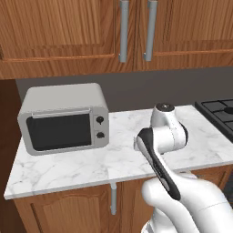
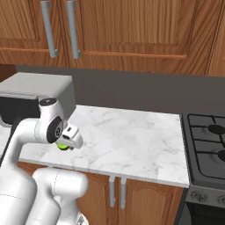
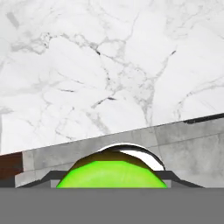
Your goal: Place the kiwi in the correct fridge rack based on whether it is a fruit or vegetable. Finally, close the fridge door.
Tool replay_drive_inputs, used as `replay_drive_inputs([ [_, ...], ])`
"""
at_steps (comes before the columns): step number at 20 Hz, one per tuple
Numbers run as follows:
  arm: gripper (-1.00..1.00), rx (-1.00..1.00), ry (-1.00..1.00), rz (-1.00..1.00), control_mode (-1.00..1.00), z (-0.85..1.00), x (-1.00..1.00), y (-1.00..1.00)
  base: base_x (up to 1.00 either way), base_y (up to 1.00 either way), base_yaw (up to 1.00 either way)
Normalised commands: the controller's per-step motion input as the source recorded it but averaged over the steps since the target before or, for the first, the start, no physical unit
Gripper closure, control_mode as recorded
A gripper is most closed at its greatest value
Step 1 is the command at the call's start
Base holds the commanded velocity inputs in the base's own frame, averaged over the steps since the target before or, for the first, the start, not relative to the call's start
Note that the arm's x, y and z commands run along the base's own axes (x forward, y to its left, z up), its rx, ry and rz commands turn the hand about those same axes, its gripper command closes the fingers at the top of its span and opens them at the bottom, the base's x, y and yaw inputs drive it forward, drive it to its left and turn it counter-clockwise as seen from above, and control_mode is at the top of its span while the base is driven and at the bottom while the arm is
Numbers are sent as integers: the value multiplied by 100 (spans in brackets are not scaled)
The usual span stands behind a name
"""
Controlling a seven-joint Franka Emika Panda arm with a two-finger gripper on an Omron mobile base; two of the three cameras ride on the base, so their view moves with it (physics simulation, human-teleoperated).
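The kiwi [image 2: 63, 146] is a small bright-green fruit held at the tip of my gripper [image 2: 66, 143], close over the front left part of the marble counter [image 2: 132, 140]. In the hand view the kiwi [image 3: 111, 174] bulges up between the two dark finger tips, and the gripper [image 3: 111, 183] is shut on it. From the left base view my own arm [image 1: 159, 145] hides the hand. The fridge rack and the fridge door are out of view.
A grey microwave [image 1: 63, 120] stands on the counter's left end, just behind and left of the hand. A black gas stove [image 2: 206, 140] borders the counter on the right. Wooden wall cabinets [image 1: 123, 32] hang above.
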Motion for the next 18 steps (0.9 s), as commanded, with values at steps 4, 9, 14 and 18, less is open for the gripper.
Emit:
replay_drive_inputs([
  [4, 100, 3, -2, -8, -100, 100, -69, 9, 0, 0, 0],
  [9, 100, 0, 4, -2, -100, 54, -13, 16, 0, 0, 0],
  [14, 100, 0, 1, 0, 100, -1, 0, 2, -20, 0, 0],
  [18, 100, 0, 0, 0, 100, 0, 0, 0, -100, -1, 1],
])
